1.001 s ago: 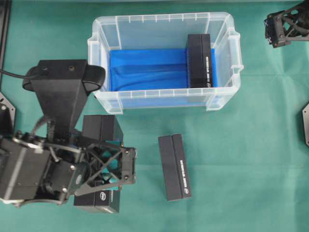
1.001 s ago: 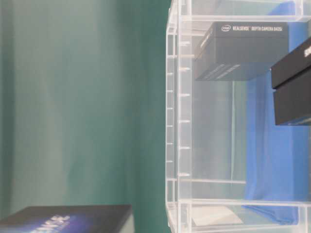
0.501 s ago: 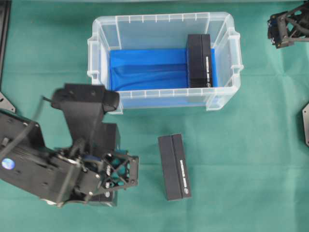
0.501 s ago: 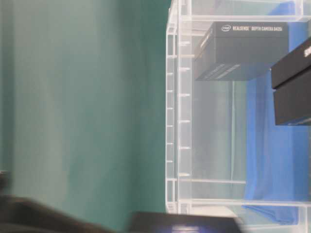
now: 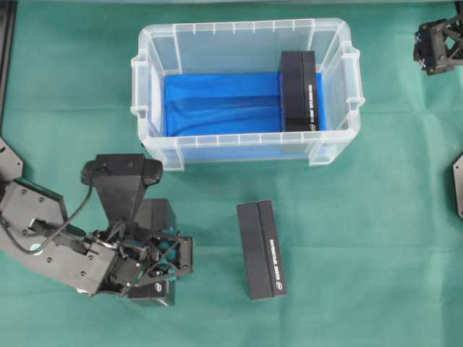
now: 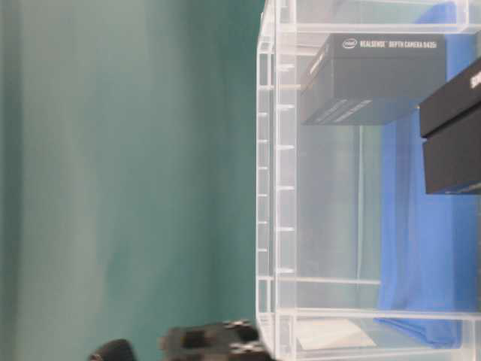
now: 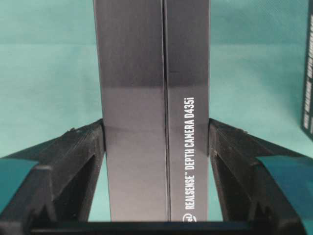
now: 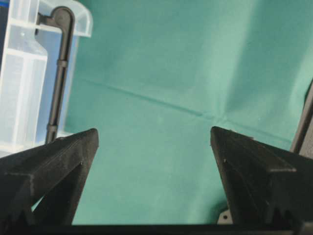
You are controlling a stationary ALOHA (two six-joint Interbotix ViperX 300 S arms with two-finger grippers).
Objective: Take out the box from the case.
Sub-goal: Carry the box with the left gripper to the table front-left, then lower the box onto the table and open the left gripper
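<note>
Clear plastic case [image 5: 148, 108] on green tabletop [image 5: 376, 217], blue cloth [image 5: 217, 101] inside, one black box [image 5: 299, 90] lying at its right end. Second box [image 5: 262, 249] on the tabletop in front. Left end effector [image 7: 156, 147] clamped on third box [image 7: 151, 98], low at front left. Right end effector [image 8: 154, 147] spread wide, holding nothing, far right.

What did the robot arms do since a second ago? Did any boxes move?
The left gripper, shut on a black box, sank toward the green cloth with it and drew toward the lower left of the overhead view. The right gripper slid a little further right, open. The case, the box inside it and the loose box stayed put.
</note>
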